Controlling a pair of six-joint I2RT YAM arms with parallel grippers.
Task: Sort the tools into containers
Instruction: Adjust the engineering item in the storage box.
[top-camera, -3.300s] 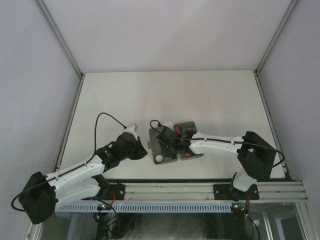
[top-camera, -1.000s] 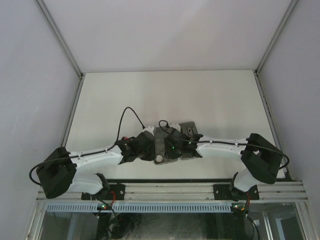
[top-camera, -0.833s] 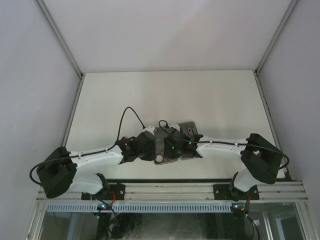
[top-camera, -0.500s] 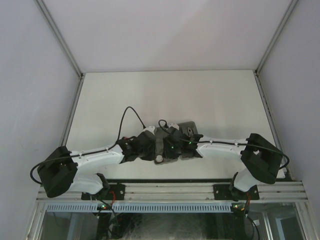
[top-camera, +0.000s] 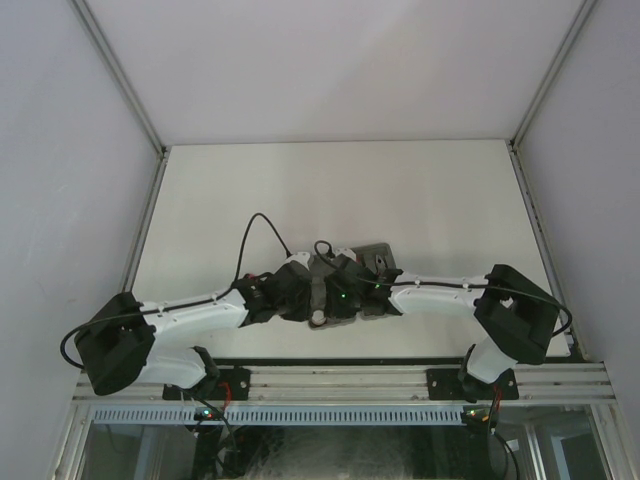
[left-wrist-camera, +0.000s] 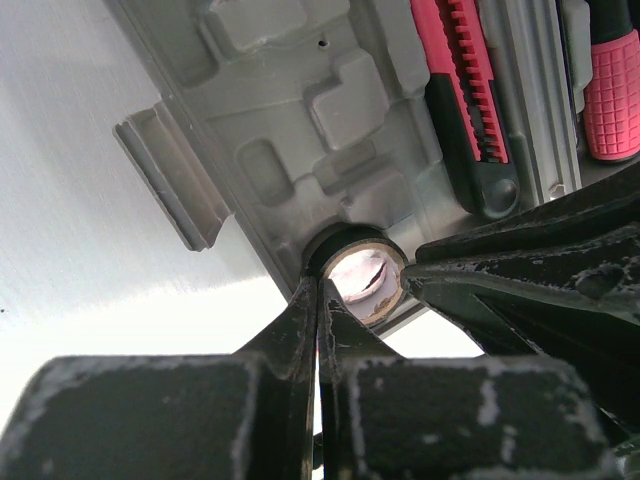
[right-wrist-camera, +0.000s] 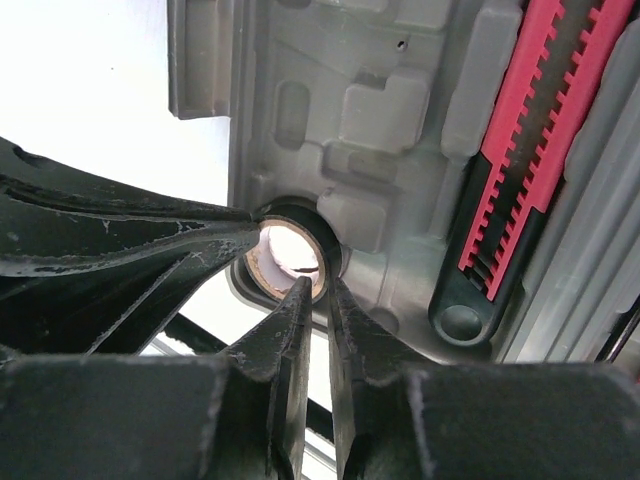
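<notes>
The step in hand is the seating of the small dark ring (left-wrist-camera: 345, 240), which sits in a round recess at the 7 o'clock corner of the grey tray (left-wrist-camera: 300, 100), near the tabletop's front edge. The left tool (left-wrist-camera: 320, 300) comes in from 9 o'clock with its jaws pressed together and its tip against the ring's rim, holding nothing. The right tool (right-wrist-camera: 318, 290) meets it from 3 o'clock. Its jaws are a slit apart at the ring's wall, and I cannot tell whether they pinch it. A red-and-black cutter (left-wrist-camera: 470, 100) already lies in its recess.

Next, I judge, the tools must finish seating the ring, then let go and back away without the two colliding.

Three seconds ago the left arm was already stretched out, just short of the tray. Now it reaches the ring.
</notes>
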